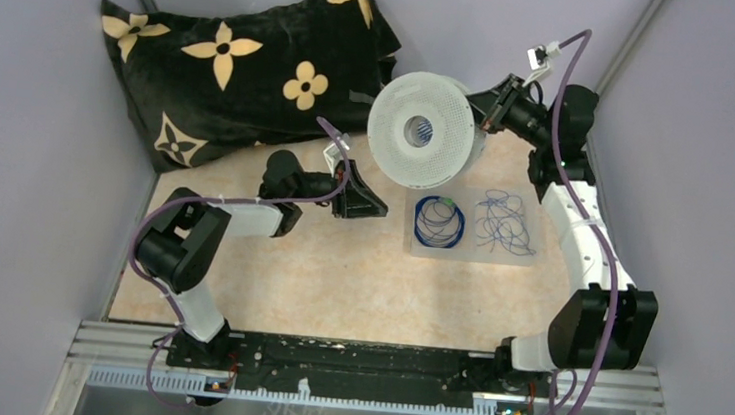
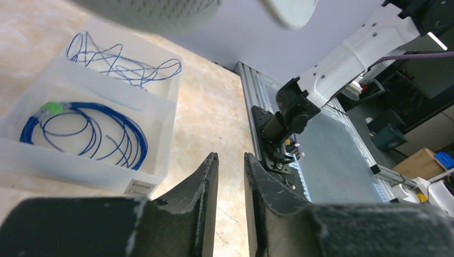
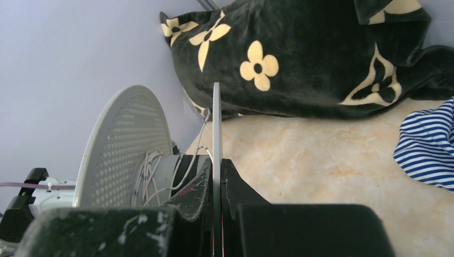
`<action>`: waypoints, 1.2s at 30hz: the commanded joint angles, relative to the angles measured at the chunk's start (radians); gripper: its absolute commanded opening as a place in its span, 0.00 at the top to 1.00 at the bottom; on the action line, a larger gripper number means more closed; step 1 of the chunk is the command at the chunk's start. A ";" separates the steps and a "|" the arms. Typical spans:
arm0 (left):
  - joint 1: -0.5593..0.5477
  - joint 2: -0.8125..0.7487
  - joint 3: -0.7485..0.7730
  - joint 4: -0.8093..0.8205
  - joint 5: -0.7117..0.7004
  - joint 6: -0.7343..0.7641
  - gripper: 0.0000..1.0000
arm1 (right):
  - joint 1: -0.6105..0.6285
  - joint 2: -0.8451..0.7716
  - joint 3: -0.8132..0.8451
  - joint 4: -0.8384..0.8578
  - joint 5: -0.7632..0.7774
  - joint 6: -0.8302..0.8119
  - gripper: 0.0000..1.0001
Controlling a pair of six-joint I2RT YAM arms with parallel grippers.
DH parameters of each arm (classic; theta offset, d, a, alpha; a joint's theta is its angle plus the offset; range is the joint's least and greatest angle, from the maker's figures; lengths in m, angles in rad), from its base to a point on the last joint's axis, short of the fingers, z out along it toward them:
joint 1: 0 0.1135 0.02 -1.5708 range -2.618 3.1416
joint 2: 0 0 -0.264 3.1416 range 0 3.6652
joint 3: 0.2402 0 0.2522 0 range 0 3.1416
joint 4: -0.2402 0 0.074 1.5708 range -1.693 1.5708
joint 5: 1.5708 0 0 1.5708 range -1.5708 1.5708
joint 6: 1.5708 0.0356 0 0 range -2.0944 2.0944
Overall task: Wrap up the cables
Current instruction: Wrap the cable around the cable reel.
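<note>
Right gripper [image 3: 217, 167] pinches the perforated plastic spool's [image 1: 420, 130] thin rim. Left gripper [image 2: 231, 166] is barely apart and empty. Thin blue cables [image 1: 440, 221] sit in a translucent tray [image 1: 470, 256].

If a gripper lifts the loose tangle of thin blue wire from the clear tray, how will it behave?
The loose tangle of thin blue wire probably droops floppily, since its loops lie irregular. It looks very light, being thin. Loops may snag on the clear tray.
</note>
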 commanded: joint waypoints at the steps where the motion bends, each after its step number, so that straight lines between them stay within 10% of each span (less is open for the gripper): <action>1: 0.021 -0.038 -0.028 -0.066 -0.023 0.162 0.67 | -0.027 -0.020 0.046 0.096 -0.012 0.047 1.00; 9: 0.072 -0.155 -0.043 -0.323 -0.037 0.504 0.58 | -0.048 -0.028 0.040 0.046 -0.017 0.014 1.00; 23: 0.095 -0.343 0.439 -1.463 -0.120 1.250 0.37 | -0.046 -0.048 0.034 -0.132 0.043 -0.203 1.00; 36: 0.094 -0.344 0.776 -1.780 -0.137 1.375 0.35 | 0.087 -0.110 0.045 -0.403 0.087 -0.607 1.00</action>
